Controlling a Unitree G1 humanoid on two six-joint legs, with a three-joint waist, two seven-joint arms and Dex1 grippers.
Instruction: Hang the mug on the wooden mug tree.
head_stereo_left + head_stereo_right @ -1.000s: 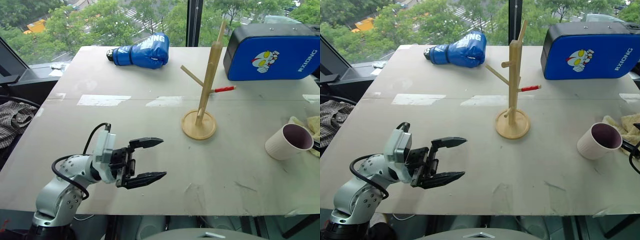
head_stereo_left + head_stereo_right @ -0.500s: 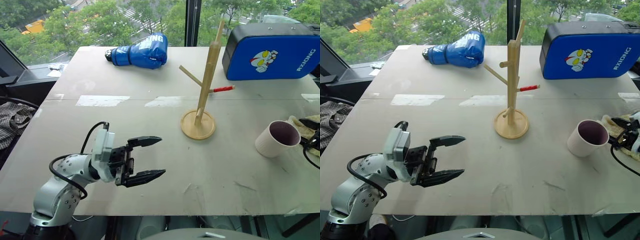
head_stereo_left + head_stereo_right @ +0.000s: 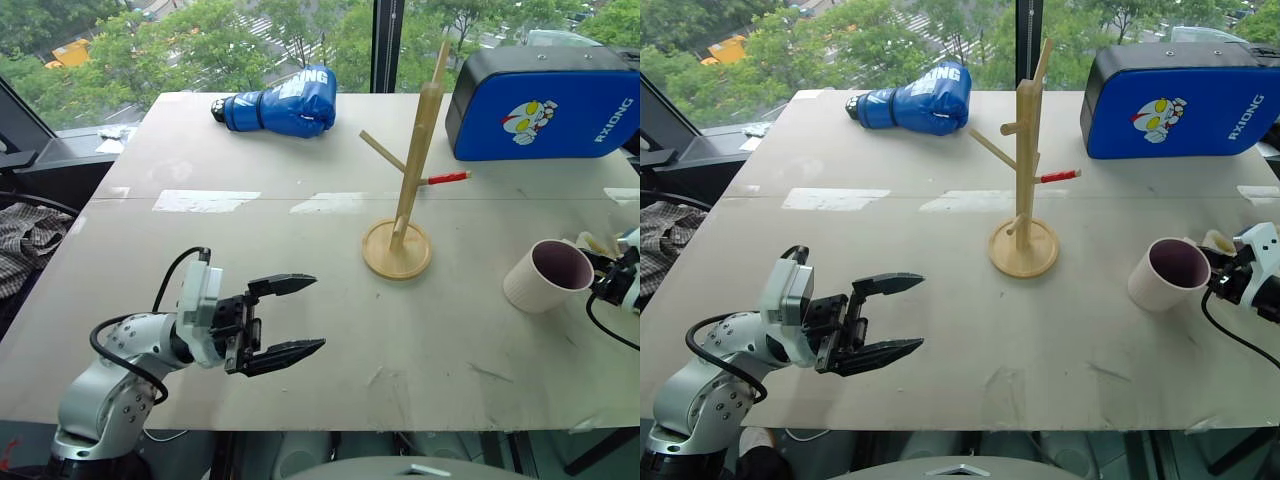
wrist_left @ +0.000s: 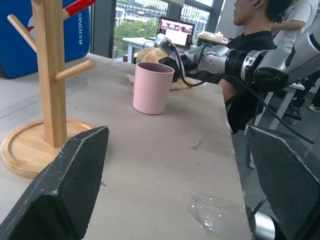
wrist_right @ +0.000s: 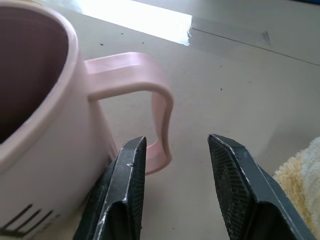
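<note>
The pale mug (image 3: 545, 277) with its dark mauve inside stands upright near the table's right edge. To its left stands the wooden mug tree (image 3: 412, 170) on its round base, with a red-tipped peg (image 3: 450, 178). My right gripper (image 5: 177, 145) reaches in from the right with its fingers on either side of the mug's handle (image 5: 160, 115). One finger is at the handle's loop, while a gap separates the other from the handle. My left gripper (image 3: 318, 312) hovers open and empty over the front left of the table, pointing toward the tree.
A blue boxing glove (image 3: 285, 103) lies at the back left and a blue strike pad (image 3: 545, 100) at the back right. A fluffy yellow towel (image 3: 1215, 240) lies just behind the mug. A person (image 4: 252, 45) sits beyond the table's right side.
My right gripper has come in from the right and its jaws have narrowed around the handle. The mug has slid a little to the left. The left gripper has drawn back slightly to the left.
</note>
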